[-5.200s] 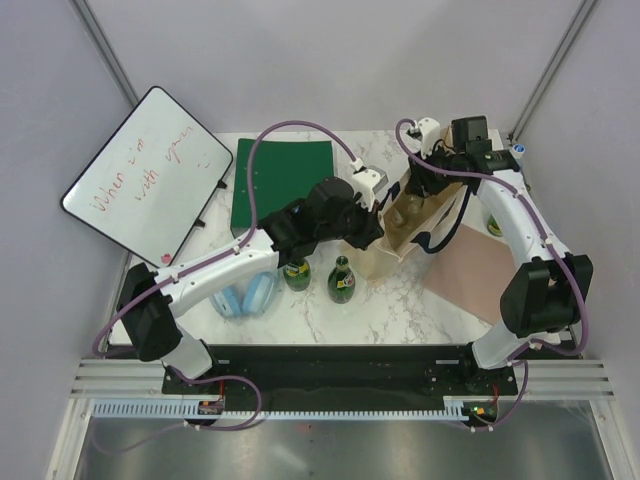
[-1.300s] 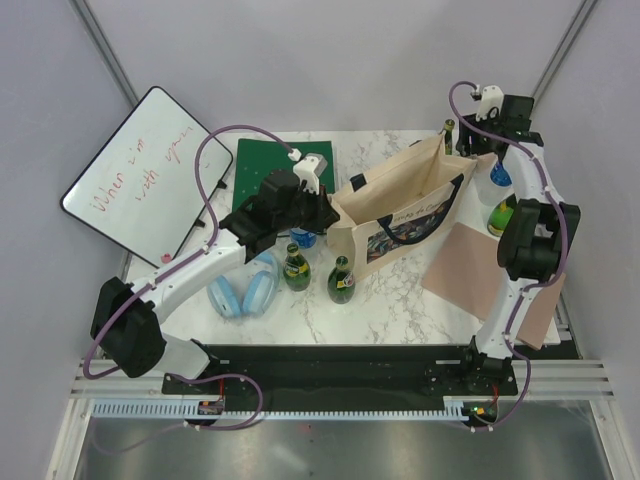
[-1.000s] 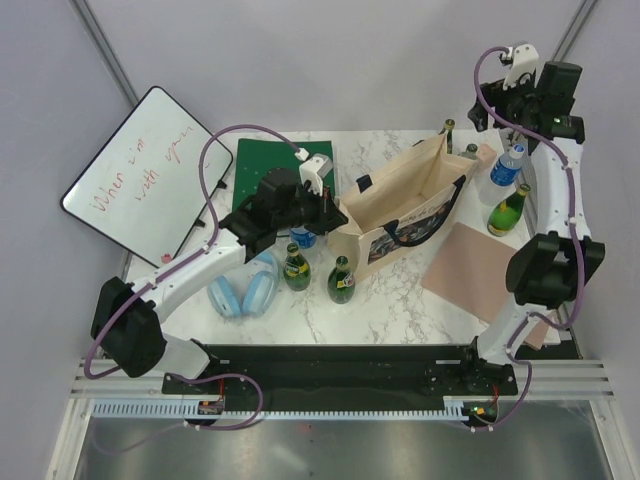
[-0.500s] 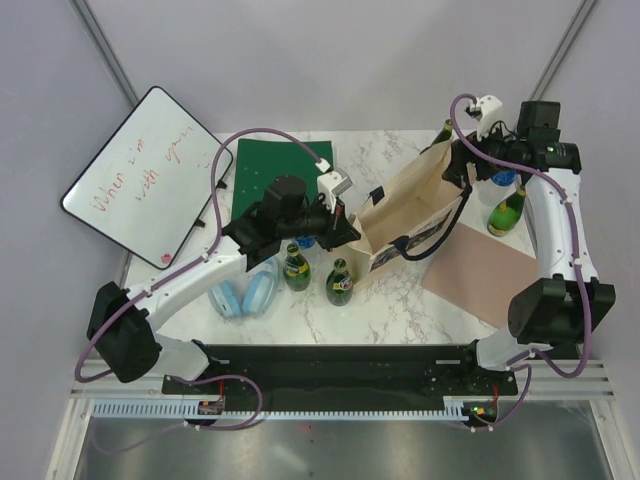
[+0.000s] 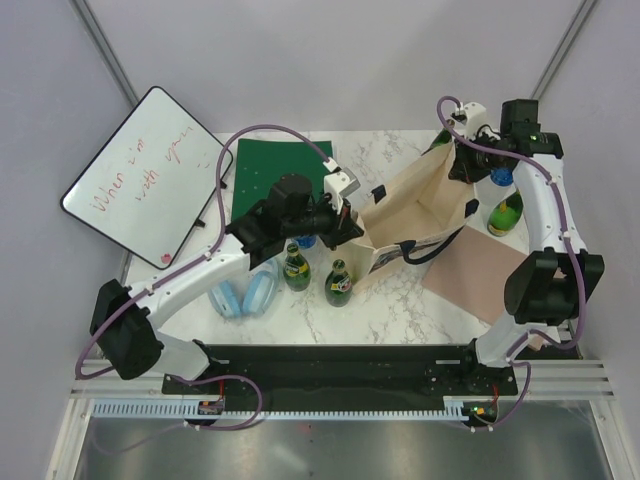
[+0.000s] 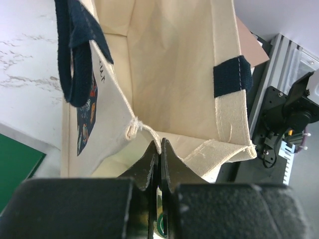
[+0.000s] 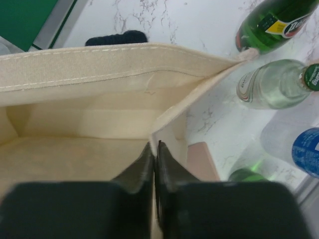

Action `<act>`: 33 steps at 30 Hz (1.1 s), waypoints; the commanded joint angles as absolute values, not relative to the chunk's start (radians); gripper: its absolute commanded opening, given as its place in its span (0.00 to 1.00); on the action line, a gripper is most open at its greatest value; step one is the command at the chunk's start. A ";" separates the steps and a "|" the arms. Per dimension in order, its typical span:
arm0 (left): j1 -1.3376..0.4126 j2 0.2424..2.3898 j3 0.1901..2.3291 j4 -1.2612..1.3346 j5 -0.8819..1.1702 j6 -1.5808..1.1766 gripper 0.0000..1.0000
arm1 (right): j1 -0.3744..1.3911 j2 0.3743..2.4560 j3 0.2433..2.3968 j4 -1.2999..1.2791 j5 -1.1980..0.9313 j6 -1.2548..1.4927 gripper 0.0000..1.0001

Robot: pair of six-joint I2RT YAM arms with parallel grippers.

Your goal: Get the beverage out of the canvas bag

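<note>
The beige canvas bag (image 5: 415, 200) hangs stretched between my two grippers above the marble table, its mouth turned up toward the top camera. My left gripper (image 5: 352, 218) is shut on the bag's left end rim (image 6: 144, 130). My right gripper (image 5: 458, 165) is shut on the right end rim (image 7: 172, 117). Both wrist views look into the bag; the inside that shows holds no bottle. The black strap handles (image 6: 75, 50) and the blue print panel (image 6: 84, 127) show at its side. Two green bottles (image 5: 295, 267) (image 5: 340, 283) stand by the left arm.
A green bottle (image 5: 505, 212), a blue-capped water bottle (image 5: 500, 178) and a clear bottle (image 7: 274, 84) stand at the back right. A pink sheet (image 5: 480, 270), green mat (image 5: 275, 180), blue headphones (image 5: 245, 295) and a whiteboard (image 5: 145, 170) lie around.
Both grippers now hold the bag. The right gripper rose high, then came down and left; the left moved right. The bag went from bunched to stretched open, print side toward the front.
</note>
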State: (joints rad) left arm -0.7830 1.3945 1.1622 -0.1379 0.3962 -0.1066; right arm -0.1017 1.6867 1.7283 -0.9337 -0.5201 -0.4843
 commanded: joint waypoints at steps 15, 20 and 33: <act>-0.802 1.270 1.102 -0.005 0.284 0.049 0.02 | -0.302 1.395 1.591 -1.040 -0.956 -0.854 0.00; -0.847 1.242 1.034 0.052 0.206 0.138 0.02 | -0.304 1.378 1.464 -1.028 -0.976 -0.916 0.00; -0.928 1.350 1.108 0.089 0.078 0.371 0.02 | -0.302 1.312 1.379 -0.700 -0.943 -0.931 0.00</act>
State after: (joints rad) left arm -0.8917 1.3506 1.0538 -0.0059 0.1310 0.2260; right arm -0.3073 1.3697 1.3449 -0.8097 -0.8742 -0.8688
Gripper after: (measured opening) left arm 0.043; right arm 0.012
